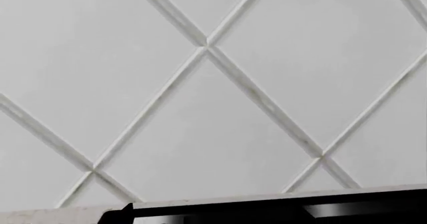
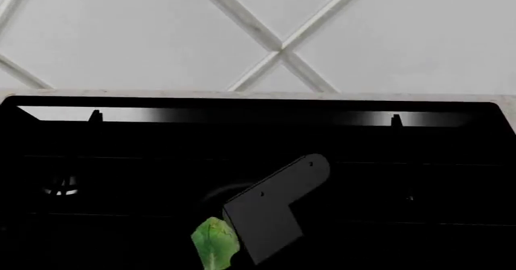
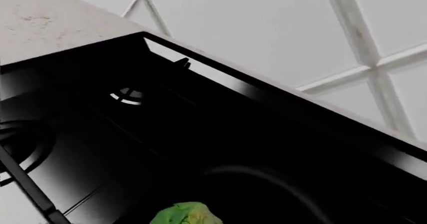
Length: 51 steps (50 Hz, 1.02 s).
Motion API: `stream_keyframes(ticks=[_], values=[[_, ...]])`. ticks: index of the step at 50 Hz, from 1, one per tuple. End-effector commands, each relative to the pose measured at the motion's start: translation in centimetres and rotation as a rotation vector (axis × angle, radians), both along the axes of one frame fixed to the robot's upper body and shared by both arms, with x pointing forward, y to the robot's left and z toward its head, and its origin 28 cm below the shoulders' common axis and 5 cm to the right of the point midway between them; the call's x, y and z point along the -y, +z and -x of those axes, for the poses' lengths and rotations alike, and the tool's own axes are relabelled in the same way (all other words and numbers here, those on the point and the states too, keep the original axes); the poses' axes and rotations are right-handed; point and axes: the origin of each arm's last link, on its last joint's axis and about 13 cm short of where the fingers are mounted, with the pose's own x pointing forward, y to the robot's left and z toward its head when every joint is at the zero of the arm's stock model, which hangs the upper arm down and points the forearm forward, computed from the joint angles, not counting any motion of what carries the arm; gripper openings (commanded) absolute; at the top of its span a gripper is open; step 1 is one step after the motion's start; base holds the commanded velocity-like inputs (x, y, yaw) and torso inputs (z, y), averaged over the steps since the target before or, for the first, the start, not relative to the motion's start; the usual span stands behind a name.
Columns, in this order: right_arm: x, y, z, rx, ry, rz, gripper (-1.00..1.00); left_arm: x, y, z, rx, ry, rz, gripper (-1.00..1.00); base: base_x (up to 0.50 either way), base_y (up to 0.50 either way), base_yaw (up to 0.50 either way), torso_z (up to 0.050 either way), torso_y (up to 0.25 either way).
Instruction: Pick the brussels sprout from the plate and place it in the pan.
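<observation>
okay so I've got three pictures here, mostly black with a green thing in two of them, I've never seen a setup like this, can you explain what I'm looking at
These are simulator renders from three cameras on a two-armed wheeled robot.

The head view looks down on a black cooktop set against a white diamond-tiled wall. The dark angled piece in the middle appears to be part of the robot's arm. Beside it is a bright green brussels sprout.

The right wrist view shows the same sprout near a faint curved rim, probably the pan.

The left wrist view shows mostly wall tiles.

Neither end effector's fingers are visible, so I cannot say whether the sprout is being held. No plate is in view.
</observation>
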Motion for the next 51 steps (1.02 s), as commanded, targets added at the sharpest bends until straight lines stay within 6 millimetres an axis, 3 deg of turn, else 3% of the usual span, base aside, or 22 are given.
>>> stream_keyframes(ticks=[1, 6, 10, 14, 19, 23, 35, 42, 51], values=[[0.2, 2.8, 0.1, 0.086, -0.014, -0.060, 1.00, -0.1, -0.1, 0.0, -0.004, -0.002, 0.001, 1.00, 0.00, 0.00, 0.00, 0.000, 0.000], [1.1, 7.0, 1.4, 0.217, -0.052, -0.167, 1.00, -0.1, 0.0, 0.0, -0.003, -0.002, 0.000, 1.00, 0.00, 0.00, 0.00, 0.000, 0.000], [3.1, 11.3, 2.4, 0.383, -0.164, -0.263, 1.00, -0.1, 0.1, 0.0, 0.000, -0.006, -0.002, 1.00, 0.00, 0.00, 0.00, 0.000, 0.000], [5.2, 12.6, 2.1, 0.455, -0.321, -0.320, 1.00, -0.1, 0.3, -0.2, 0.005, -0.006, -0.004, 1.00, 0.00, 0.00, 0.00, 0.000, 0.000], [8.7, 11.1, 1.1, 0.473, -0.615, -0.364, 1.00, -0.3, 0.2, -0.5, 0.012, -0.001, 0.011, 1.00, 0.00, 0.00, 0.00, 0.000, 0.000], [9.6, 9.6, 0.8, 0.451, -0.697, -0.369, 1.00, -0.3, -0.1, -0.7, 0.021, 0.015, -0.004, 1.00, 0.00, 0.00, 0.00, 0.000, 0.000], [9.5, 4.1, -0.6, 0.318, -0.751, -0.389, 1.00, -0.7, -2.5, -2.4, 0.014, 0.070, 0.062, 1.00, 0.00, 0.00, 0.00, 0.000, 0.000], [9.1, 2.5, -1.0, 0.280, -0.749, -0.395, 1.00, -0.7, -3.4, -3.3, 0.019, 0.074, 0.117, 1.00, 0.00, 0.00, 0.00, 0.000, 0.000], [8.9, 2.0, -0.8, 0.261, -0.748, -0.401, 1.00, -0.7, -3.9, -3.1, 0.009, 0.079, 0.137, 1.00, 0.00, 0.00, 0.00, 0.000, 0.000]])
